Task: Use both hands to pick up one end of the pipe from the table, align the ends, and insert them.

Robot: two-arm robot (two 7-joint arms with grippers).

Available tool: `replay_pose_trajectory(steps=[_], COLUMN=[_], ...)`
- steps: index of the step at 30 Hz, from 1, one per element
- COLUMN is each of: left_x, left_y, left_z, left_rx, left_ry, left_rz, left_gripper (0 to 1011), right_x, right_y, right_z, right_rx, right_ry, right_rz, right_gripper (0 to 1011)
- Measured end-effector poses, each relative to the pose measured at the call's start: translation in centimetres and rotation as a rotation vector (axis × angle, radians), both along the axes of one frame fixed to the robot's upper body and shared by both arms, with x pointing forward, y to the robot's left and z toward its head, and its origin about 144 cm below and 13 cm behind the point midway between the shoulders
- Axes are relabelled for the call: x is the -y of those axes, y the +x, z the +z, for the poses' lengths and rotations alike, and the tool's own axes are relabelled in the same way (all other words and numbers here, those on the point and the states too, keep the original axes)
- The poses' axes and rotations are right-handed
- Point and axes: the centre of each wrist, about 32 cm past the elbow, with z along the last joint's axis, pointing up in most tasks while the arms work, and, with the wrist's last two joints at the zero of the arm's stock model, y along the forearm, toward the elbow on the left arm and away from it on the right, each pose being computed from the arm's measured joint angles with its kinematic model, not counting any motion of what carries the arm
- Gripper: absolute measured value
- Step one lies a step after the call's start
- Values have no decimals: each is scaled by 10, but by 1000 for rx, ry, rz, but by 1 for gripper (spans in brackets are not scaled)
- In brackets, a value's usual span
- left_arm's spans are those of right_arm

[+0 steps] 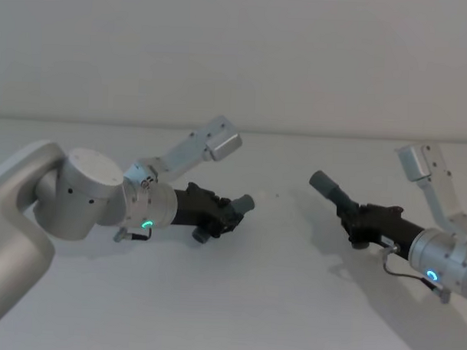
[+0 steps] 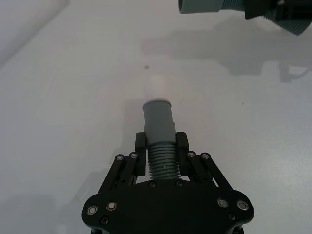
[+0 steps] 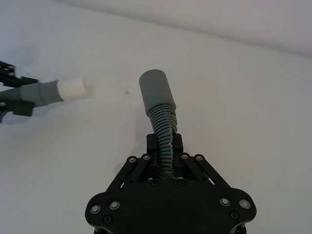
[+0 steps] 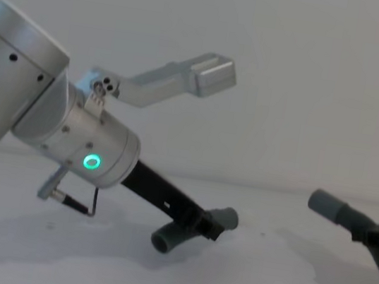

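Note:
The pipe is in two dark-grey pieces, held apart over the white table [image 1: 275, 299]. My left gripper [image 1: 231, 209] [image 2: 162, 144] [image 4: 202, 224] is shut on the ribbed middle of the left piece [image 2: 163, 163]. That piece's cuff [image 2: 158, 117] [image 1: 245, 201], with a white tip [image 3: 73, 88], points toward the right piece. Its other cuff [image 4: 166, 239] hangs low near the table. My right gripper [image 1: 353, 216] [image 3: 165, 144] [image 4: 375, 238] is shut on the ribbed part of the right piece [image 3: 163, 129]. That piece's open cuff [image 3: 156, 90] [image 1: 323, 182] [image 4: 326, 203] points up and left. A wide gap separates the two ends.
A small dark speck [image 1: 277, 196] lies on the table between the two ends. A plain pale wall [image 1: 238, 52] rises behind the table's far edge.

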Motion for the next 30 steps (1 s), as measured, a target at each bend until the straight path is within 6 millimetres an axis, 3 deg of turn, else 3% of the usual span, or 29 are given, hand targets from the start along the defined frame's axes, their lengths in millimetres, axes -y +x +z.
replay_pose_trajectory(steps=[14,30], left_x=[-4,-24], left_y=[4,6], left_z=[31,47], left_rx=[106,101], left_ry=[65,114], left_rz=[-139,-328], left_gripper=[345,345], right_x=[28,65], right_y=[0,4], right_z=[14,17], right_rx=[108,145], right_ry=[15,-35], right_rz=[164,418], right_gripper=[144,144])
